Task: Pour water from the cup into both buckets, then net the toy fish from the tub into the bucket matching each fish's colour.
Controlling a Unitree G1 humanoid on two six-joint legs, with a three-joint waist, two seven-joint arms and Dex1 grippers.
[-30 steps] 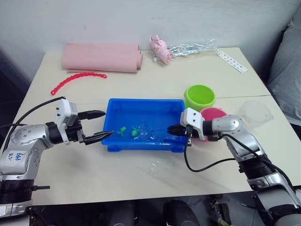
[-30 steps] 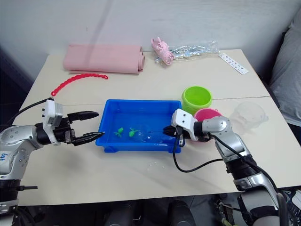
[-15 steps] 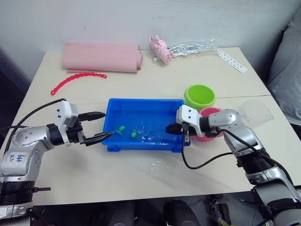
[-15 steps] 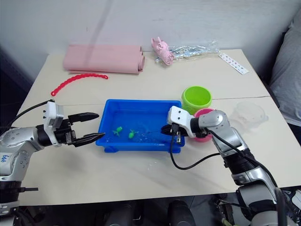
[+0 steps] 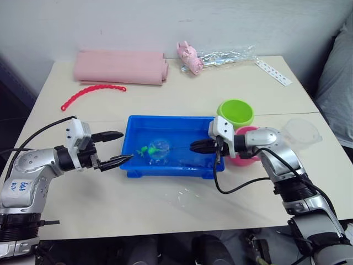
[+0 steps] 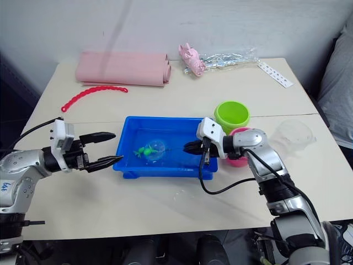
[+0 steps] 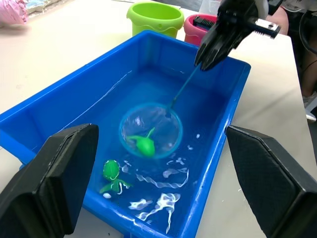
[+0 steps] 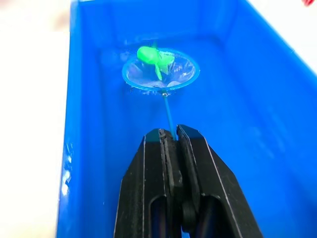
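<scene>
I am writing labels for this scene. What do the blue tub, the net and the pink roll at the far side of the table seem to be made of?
The tub: apparently hard moulded plastic, glossy, with a stiff rim. The net: a thin blue hoop, probably plastic, with fine see-through mesh on a thin handle, held by the right tool. The pink roll: looks soft and matte, perhaps cloth or foam; I cannot tell which.

- The blue tub (image 5: 171,165) lies between both grippers; its raised rim walls off low, sideways entry.
- The right gripper (image 5: 194,147) and the net (image 7: 151,130) take up the tub's right half.
- The green bucket (image 5: 235,113) and pink bucket (image 5: 246,160) crowd the tub's right end.
- The left gripper (image 5: 120,148), its fingers apart, stands off the tub's left end.
</scene>
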